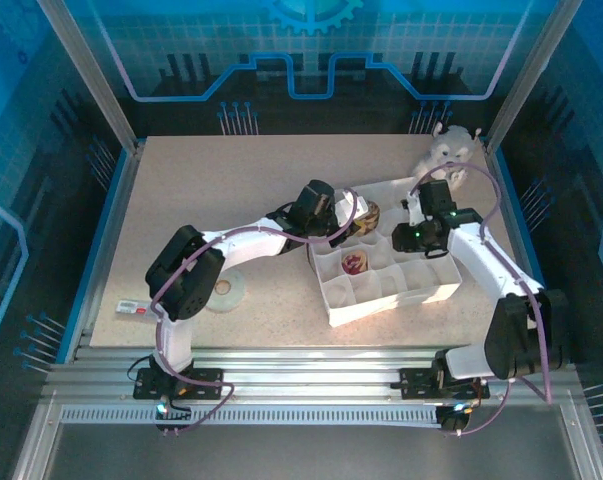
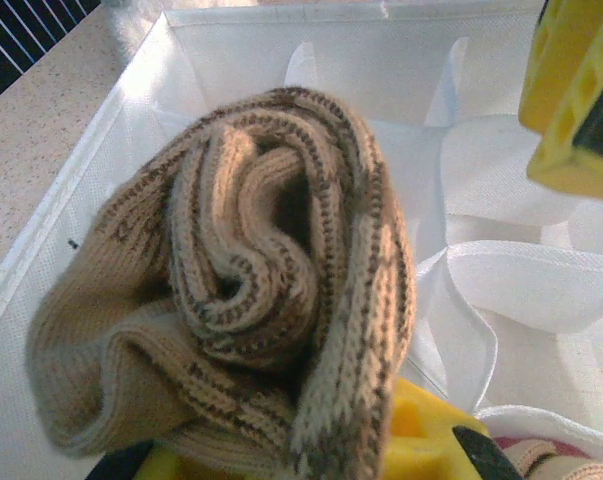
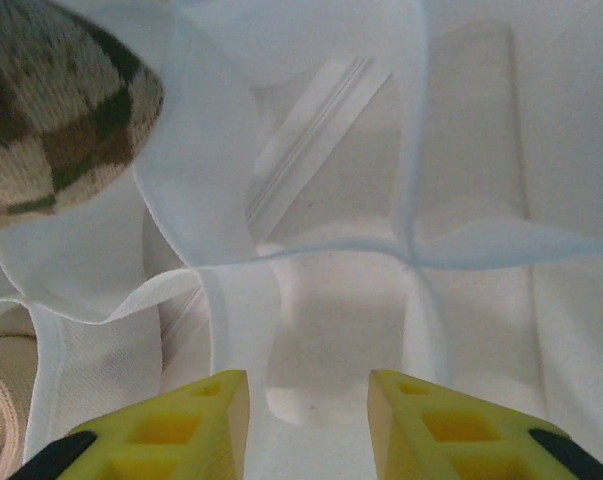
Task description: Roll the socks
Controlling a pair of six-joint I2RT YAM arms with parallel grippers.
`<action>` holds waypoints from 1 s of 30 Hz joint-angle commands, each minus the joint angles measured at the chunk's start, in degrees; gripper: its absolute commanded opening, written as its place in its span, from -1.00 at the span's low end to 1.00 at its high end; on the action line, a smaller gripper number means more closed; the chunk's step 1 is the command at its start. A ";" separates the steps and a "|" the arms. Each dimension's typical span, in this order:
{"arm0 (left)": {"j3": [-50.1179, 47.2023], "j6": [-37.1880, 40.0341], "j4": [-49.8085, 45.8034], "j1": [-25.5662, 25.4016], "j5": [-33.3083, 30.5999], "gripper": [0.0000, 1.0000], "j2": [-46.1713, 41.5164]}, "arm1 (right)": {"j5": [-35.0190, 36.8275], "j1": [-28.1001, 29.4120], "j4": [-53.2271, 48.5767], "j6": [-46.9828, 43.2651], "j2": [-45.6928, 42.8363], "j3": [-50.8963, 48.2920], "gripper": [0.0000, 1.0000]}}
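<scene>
One rolled argyle sock (image 2: 241,280) clamped in left claw (image 2: 291,460) — right claw (image 3: 309,420) apart, nearby.

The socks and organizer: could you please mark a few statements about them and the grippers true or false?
1. The left gripper holds the rolled argyle sock over the organizer. True.
2. The right gripper is clamped on the red-trimmed sock. False: its fingers stand apart with nothing between them, above the organizer's compartments.
3. The red-trimmed sock lies in a compartment of the organizer. True.
4. The dog sits inside the organizer. False: it sits on the table, beyond the organizer's far right corner.
5. The tape roll lies right of the organizer. False: it lies on the table to its left.
</scene>
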 commanded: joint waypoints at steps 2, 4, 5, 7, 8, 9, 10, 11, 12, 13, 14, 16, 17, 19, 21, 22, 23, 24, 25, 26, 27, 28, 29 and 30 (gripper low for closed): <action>-0.85 0.48 0.59 -0.57 1.35 -1.00 -3.66 | -1.33 1.13 -2.37 0.80 1.83 0.61 -0.25; -1.50 0.57 0.59 -0.67 1.62 -1.00 -4.42 | -1.37 1.31 -2.22 1.05 1.44 0.24 -0.25; -1.96 0.45 0.66 -0.73 2.10 -1.00 -4.96 | -1.09 1.31 -2.09 1.24 0.71 -0.03 -0.25; -2.71 0.31 0.81 -0.95 3.00 -1.00 -6.12 | 0.06 1.01 -1.78 1.46 -1.27 -0.55 -0.26; -3.20 0.28 0.85 -1.18 3.14 -1.00 -6.83 | 0.43 0.53 -1.68 1.59 -2.48 -0.75 -0.25; -3.61 0.31 0.77 -1.60 3.15 -1.00 -7.41 | 0.52 -0.31 -1.68 1.77 -3.57 -0.92 -0.25; -3.83 0.38 0.61 -1.89 3.38 -1.00 -7.84 | 0.47 -1.16 -1.79 1.84 -4.31 -0.95 -0.25; -3.89 0.47 0.21 -2.38 3.41 -1.00 -8.19 | 0.40 -2.26 -2.14 1.86 -5.09 -1.02 -0.25; -3.89 0.74 -0.31 -3.04 3.44 -1.00 -8.37 | 0.37 -3.45 -2.49 1.86 -5.54 -0.96 -0.25; -3.81 1.05 -0.68 -3.56 3.34 -1.00 -8.55 | 0.46 -4.43 -2.85 1.73 -5.78 -0.94 -0.24; -3.73 1.35 -1.13 -4.23 3.25 -1.00 -8.59 | 0.68 -5.60 -3.28 1.52 -5.87 -1.00 -0.20; -3.67 1.39 -1.39 -5.32 3.15 -1.00 -8.46 | 0.86 -7.84 -3.95 0.92 -5.73 -0.80 -0.12; -3.63 1.26 -1.35 -5.83 3.11 -1.00 -8.28 | 0.86 -8.91 -4.14 0.66 -5.72 -0.77 -0.09; -3.45 1.21 -1.65 -6.86 2.91 -1.00 -7.66 | 1.28 -10.91 -4.14 0.37 -5.63 -0.67 -0.05; -3.59 0.96 -1.70 -7.74 2.64 -1.00 -6.97 | 2.11 -12.95 -3.74 0.12 -5.54 -0.63 -0.01; -3.60 0.51 -1.62 -7.95 2.70 -1.00 -6.64 | 2.75 -13.74 -3.47 0.10 -5.46 -0.63 0.03; -3.69 0.29 -1.56 -8.30 2.72 -1.00 -6.29 | 3.75 -14.67 -3.13 0.11 -5.20 -0.77 0.06; -3.80 0.14 -1.52 -8.54 2.72 -1.00 -5.92 | 4.24 -15.84 -2.86 0.12 -4.81 -0.76 0.07; -3.95 0.14 -1.61 -8.77 2.67 -1.00 -5.67 | 4.30 -16.91 -2.62 0.21 -4.38 -0.90 0.08; -4.19 0.05 -1.61 -8.87 2.56 -1.00 -5.40 | 4.10 -18.06 -2.17 0.31 -3.78 -1.05 0.09; -4.45 -0.12 -1.53 -8.96 2.56 -1.00 -5.22 | 3.96 -19.06 -1.60 0.35 -3.17 -1.23 0.09; -4.74 -0.21 -1.43 -8.97 2.48 -1.00 -5.09 | 4.16 -19.67 -1.15 0.35 -2.60 -1.45 0.10; -5.13 -0.30 -1.36 -9.00 2.46 -1.00 -4.92 | 4.36 -20.10 -0.70 0.30 -1.94 -1.74 0.10; -5.54 -0.39 -1.22 -8.99 2.45 -1.00 -4.78 | 4.38 -20.44 -0.30 0.25 -1.28 -2.02 0.10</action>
